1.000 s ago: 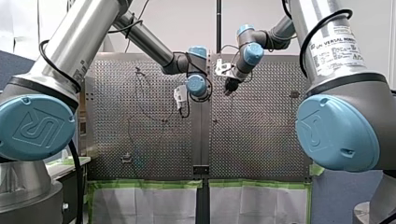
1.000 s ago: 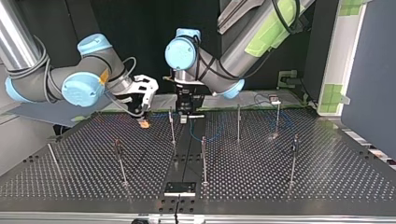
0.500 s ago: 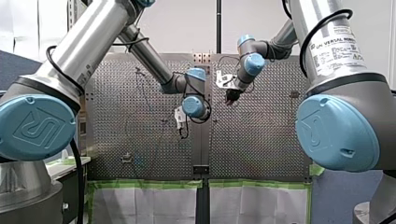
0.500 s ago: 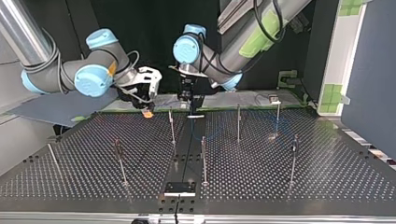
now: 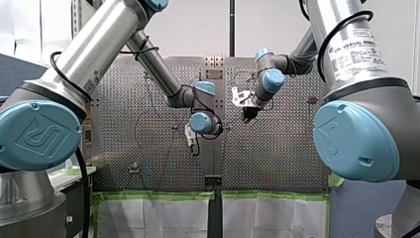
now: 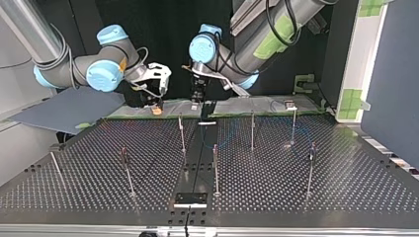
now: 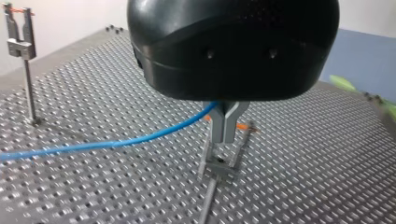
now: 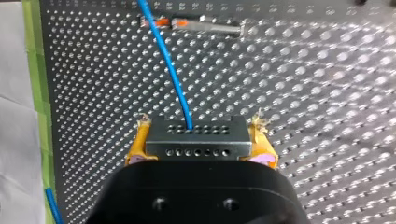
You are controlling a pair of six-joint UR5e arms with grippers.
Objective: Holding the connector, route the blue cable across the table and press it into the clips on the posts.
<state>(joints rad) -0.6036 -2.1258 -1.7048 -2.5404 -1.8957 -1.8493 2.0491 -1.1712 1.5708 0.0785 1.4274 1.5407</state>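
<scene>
The blue cable (image 7: pixel 116 142) runs through the metal fingers (image 7: pixel 219 128) of my left gripper (image 7: pixel 225 139), which is shut on it just above a clip on a post (image 7: pixel 219 165). My right gripper (image 8: pixel 200 133) is shut on the grey connector (image 8: pixel 196 145), with yellow pads (image 8: pixel 137 144) on both sides; the cable (image 8: pixel 168 60) leaves the connector ahead and passes a clip with an orange band (image 8: pixel 163 22). In the top view my right gripper (image 6: pixel 154 102) and left gripper (image 6: pixel 196 101) hang close together at the far edge of the table.
Several thin posts stand on the perforated table (image 6: pixel 272 197), among them one (image 6: pixel 182 133) near the grippers, one (image 6: pixel 215 168) in the middle and one (image 6: pixel 126 170) at the top view's left. Another clip post (image 7: pixel 21 42) stands off to my left gripper's side. Green tape (image 8: pixel 35 70) edges the table.
Both arms have drawn back toward the far edge in the top view, lower in the front view. My right gripper shifted toward the left gripper. Both grips are unchanged.
</scene>
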